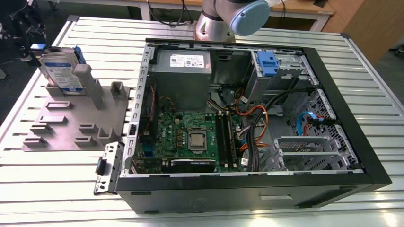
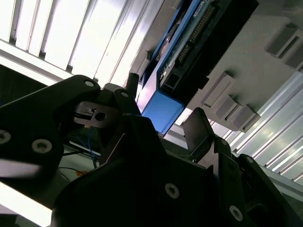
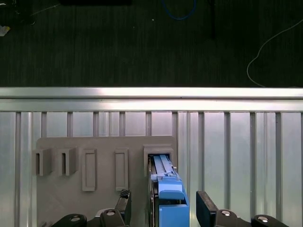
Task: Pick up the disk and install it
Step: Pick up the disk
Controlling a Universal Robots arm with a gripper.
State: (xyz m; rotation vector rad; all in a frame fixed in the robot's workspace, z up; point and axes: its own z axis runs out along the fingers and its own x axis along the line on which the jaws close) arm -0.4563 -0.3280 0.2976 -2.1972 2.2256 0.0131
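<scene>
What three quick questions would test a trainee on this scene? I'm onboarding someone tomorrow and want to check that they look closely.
1. True or false: the disk lies flat.
2. The disk sits in: A) the grey fixture; B) a cardboard box; C) a drawer.
3. In the first wrist view, is the gripper open or shut?

Key: 1 false, it stands on edge. 2 A. 3 open, with one finger on each side of the disk and a gap to each.

Even room light washes the ribbed tabletop bright in the exterior view, while the inside of the computer case sits in soft shadow. In the second wrist view the tabletop glares white and the gripper is a dark silhouette.
</scene>
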